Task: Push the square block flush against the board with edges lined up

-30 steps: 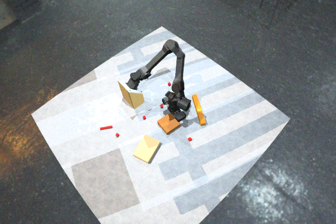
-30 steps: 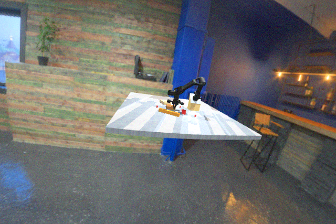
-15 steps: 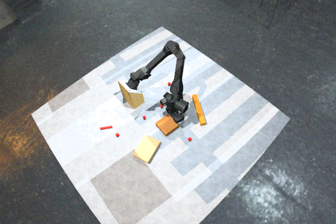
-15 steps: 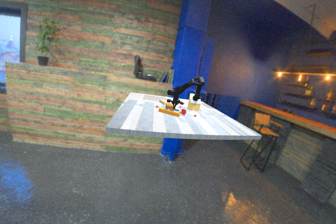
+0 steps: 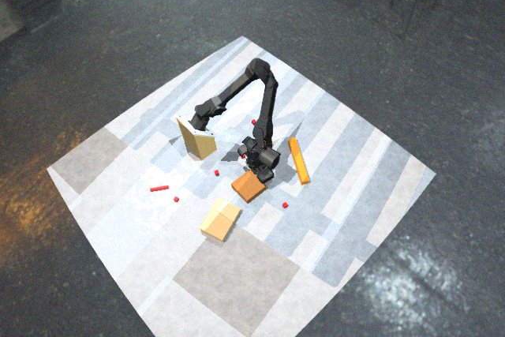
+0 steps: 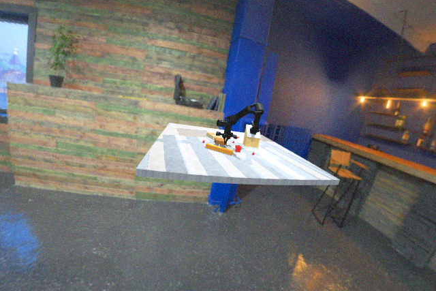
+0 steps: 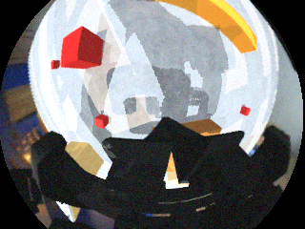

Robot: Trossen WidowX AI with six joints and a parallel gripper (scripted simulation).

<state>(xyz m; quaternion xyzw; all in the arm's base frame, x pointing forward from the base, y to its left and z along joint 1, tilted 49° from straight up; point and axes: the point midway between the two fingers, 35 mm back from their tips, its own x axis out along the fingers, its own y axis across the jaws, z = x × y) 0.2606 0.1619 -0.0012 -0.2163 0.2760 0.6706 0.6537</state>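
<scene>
The brown-orange square block [image 5: 247, 188] [image 6: 219, 141] [image 7: 206, 126] lies flat near the middle of the table. The pale yellow board [image 5: 219, 223] [image 6: 212, 135] lies flat, toward the lower left of the block in the top view. A narrow gap shows between them, and their facing edges do not look parallel. My gripper [image 5: 256, 169] [image 6: 225, 143] is shut and empty. It is low at the block's upper right side, on the side away from the board. The fingertips are partly hidden, so contact with the block cannot be told.
A long orange bar [image 5: 298, 161] [image 6: 219, 148] [image 7: 229, 23] lies to the right of my gripper in the top view. Several small red cubes lie around, one [image 5: 216, 172] left of the block. A red stick [image 5: 158, 188] lies further left. The tan stand [image 5: 196, 144] [image 6: 251, 140] bears the arm's base.
</scene>
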